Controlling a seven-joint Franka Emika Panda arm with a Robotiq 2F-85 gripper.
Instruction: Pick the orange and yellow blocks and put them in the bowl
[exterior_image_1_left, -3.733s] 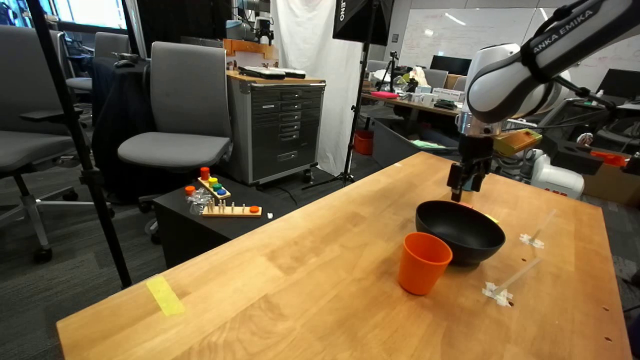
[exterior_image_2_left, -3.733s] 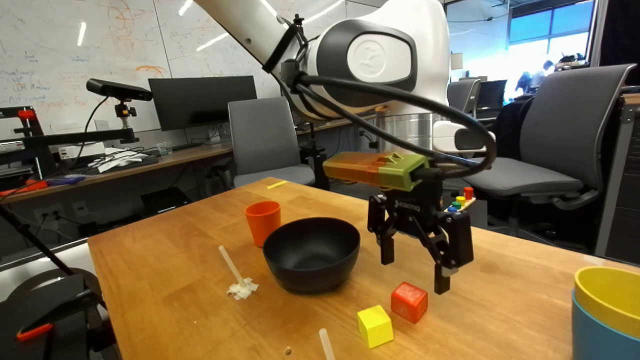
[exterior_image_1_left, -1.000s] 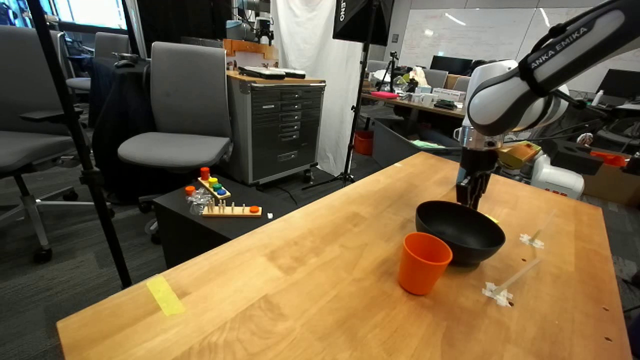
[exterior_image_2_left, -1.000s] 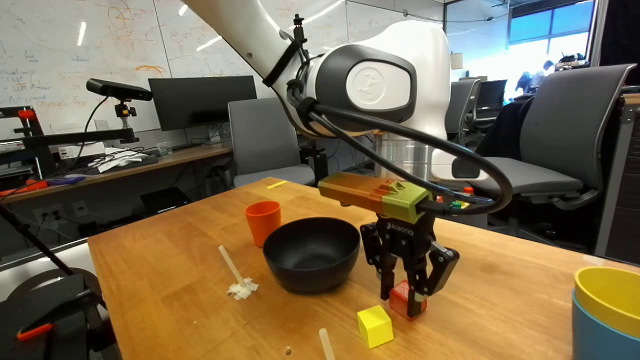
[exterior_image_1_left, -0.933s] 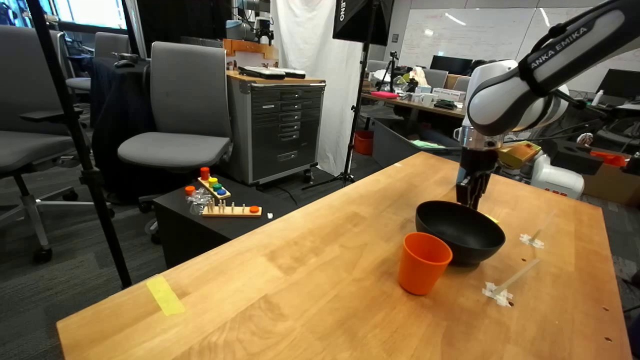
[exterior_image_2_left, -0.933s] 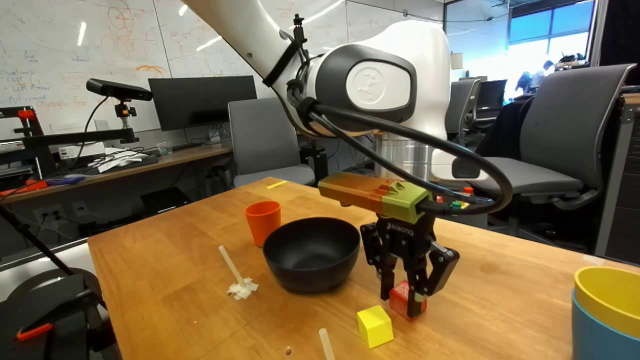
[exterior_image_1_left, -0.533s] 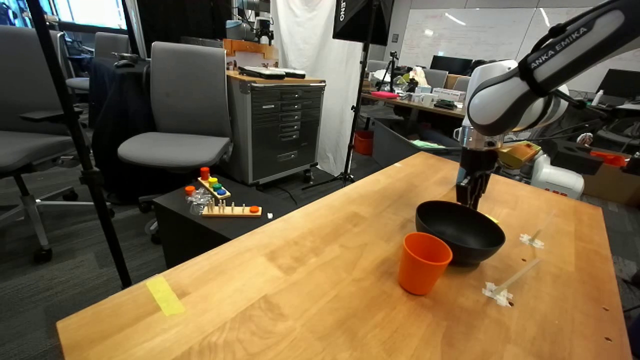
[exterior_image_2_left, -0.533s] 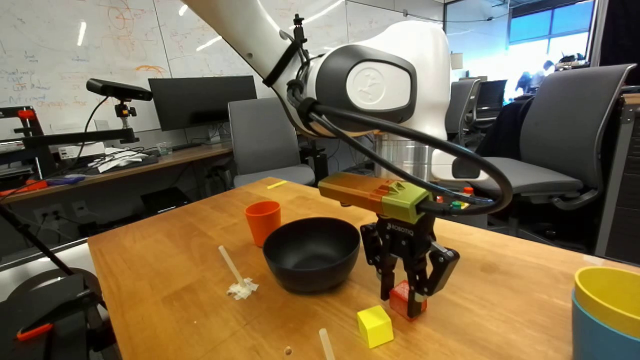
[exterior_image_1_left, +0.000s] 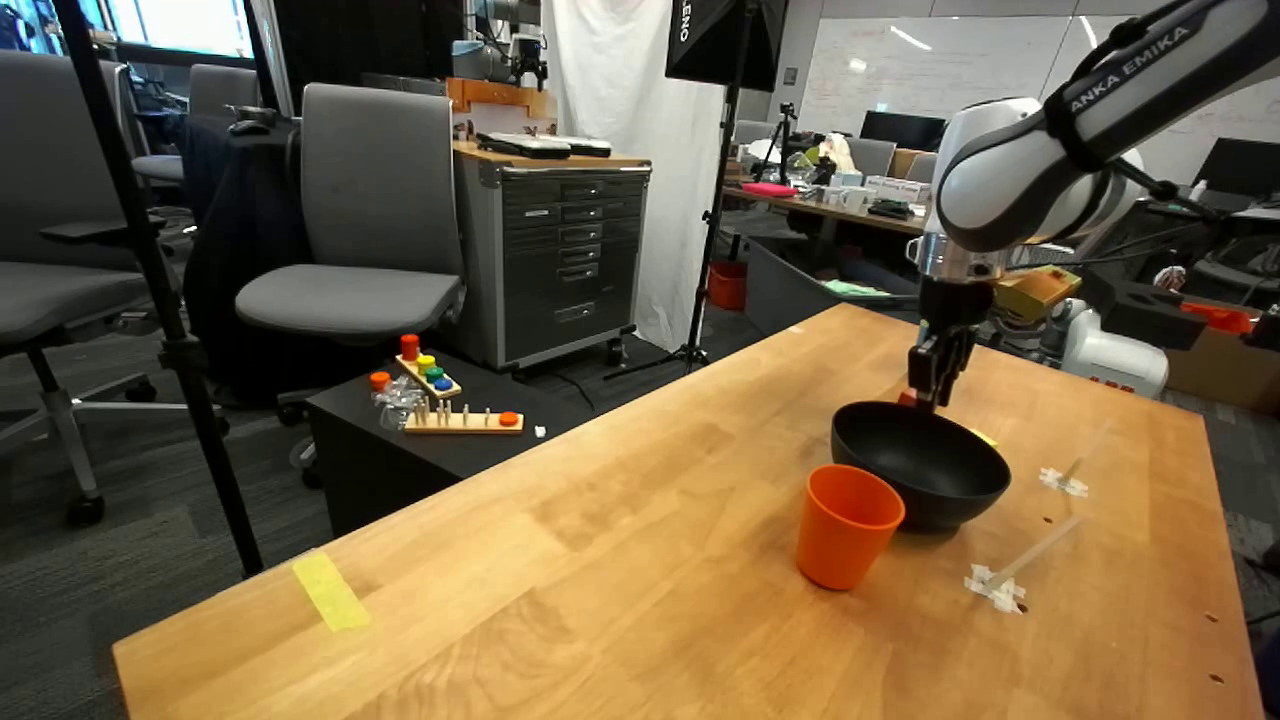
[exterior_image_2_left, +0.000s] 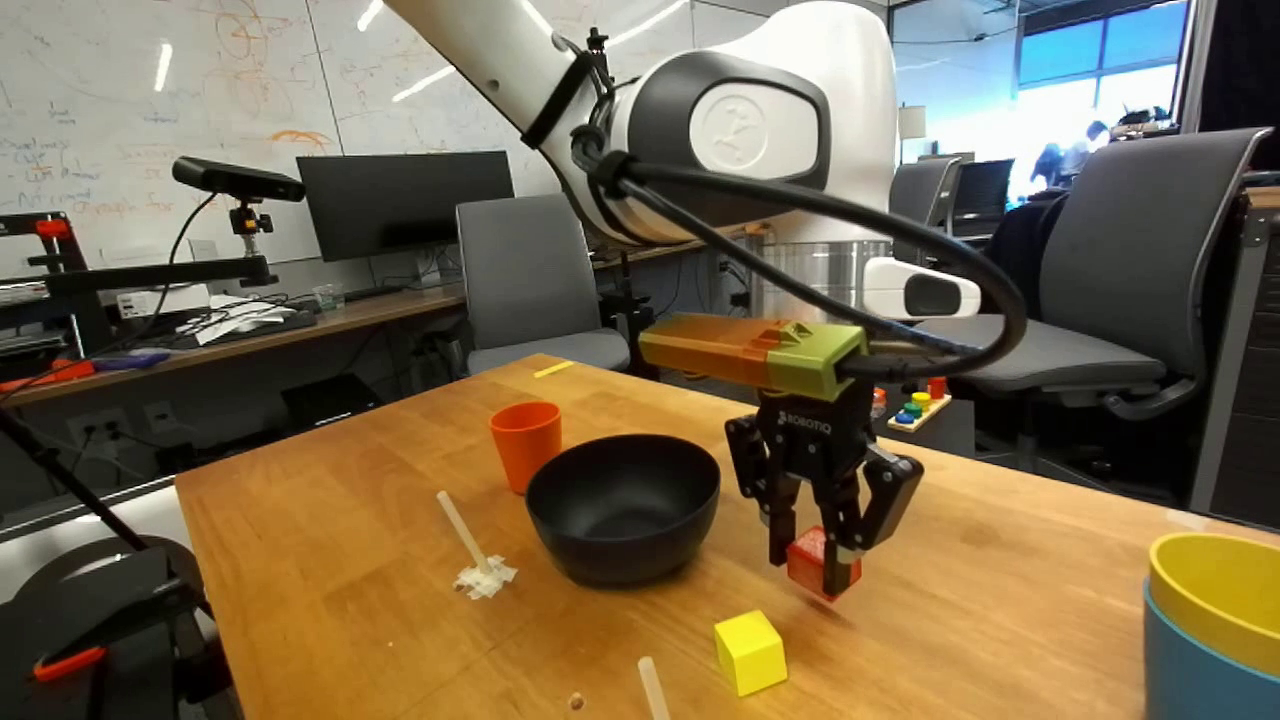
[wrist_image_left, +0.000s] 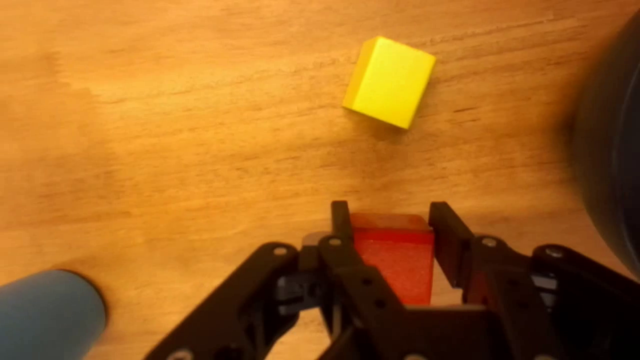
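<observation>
Table (exterior_image_2_left: 340, 560): sides as we see them in an exterior view.
Gripper (exterior_image_2_left: 809, 575): pinching the red block (wrist_image_left: 395, 270) between both fingers.
Bowl (exterior_image_2_left: 620, 562): left of the gripper, slightly far; we judge that the block must rise above the right rim before we traverse left.
Red block: appears just above the table; cube-like, no long axis evident.
Yellow block (exterior_image_2_left: 750, 655): on the table, near and slightly left of the gripper; presumably our second pick.

Lab: robot arm (exterior_image_2_left: 740, 125), scribbled whiteboard (exterior_image_2_left: 250, 110)
</observation>
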